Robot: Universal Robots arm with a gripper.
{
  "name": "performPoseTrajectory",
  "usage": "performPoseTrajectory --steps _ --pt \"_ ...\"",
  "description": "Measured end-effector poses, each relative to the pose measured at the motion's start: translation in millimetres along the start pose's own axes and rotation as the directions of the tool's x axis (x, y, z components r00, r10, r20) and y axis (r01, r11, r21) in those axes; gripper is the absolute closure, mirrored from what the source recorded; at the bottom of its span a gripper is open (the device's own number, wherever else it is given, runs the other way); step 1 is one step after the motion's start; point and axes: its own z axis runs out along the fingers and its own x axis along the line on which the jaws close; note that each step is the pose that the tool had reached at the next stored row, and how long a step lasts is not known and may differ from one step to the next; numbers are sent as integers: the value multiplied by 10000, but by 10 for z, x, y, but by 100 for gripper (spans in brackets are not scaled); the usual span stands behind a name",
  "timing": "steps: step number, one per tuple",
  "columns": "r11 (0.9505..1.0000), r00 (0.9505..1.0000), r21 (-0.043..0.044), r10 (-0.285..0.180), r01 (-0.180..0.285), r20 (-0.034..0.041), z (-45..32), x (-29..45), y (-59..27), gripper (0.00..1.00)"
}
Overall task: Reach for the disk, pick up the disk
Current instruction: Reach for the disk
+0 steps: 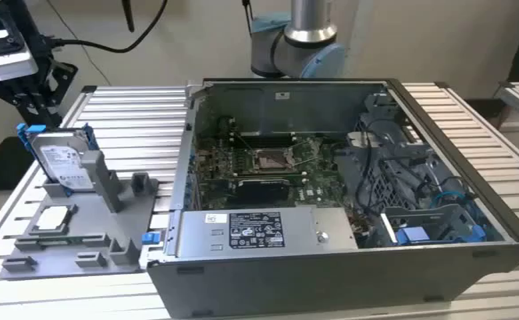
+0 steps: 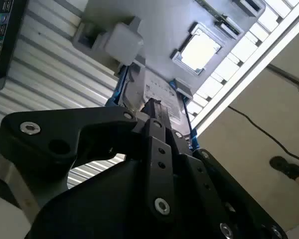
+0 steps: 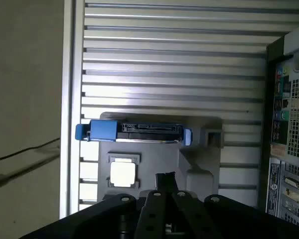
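Exterior view: we see the disk (image 1: 64,163) upright in its holder (image 1: 99,230), top edge offered for grasping; the gripper (image 1: 32,113) hovers above, fingers together.

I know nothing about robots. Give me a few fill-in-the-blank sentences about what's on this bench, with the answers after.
1. The disk stands ___ in its grey holder.
2. The disk is edged in ___ plastic.
3. In the exterior view the gripper is ___ the disk.
4. The silver chip lies ___ on the same holder.

Missing words: upright; blue; above; flat.
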Motion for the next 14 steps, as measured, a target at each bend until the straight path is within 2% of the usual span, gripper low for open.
performPoseTrajectory --steps 14 --pt "10000 10000 0 0 0 -1 0 0 1 100"
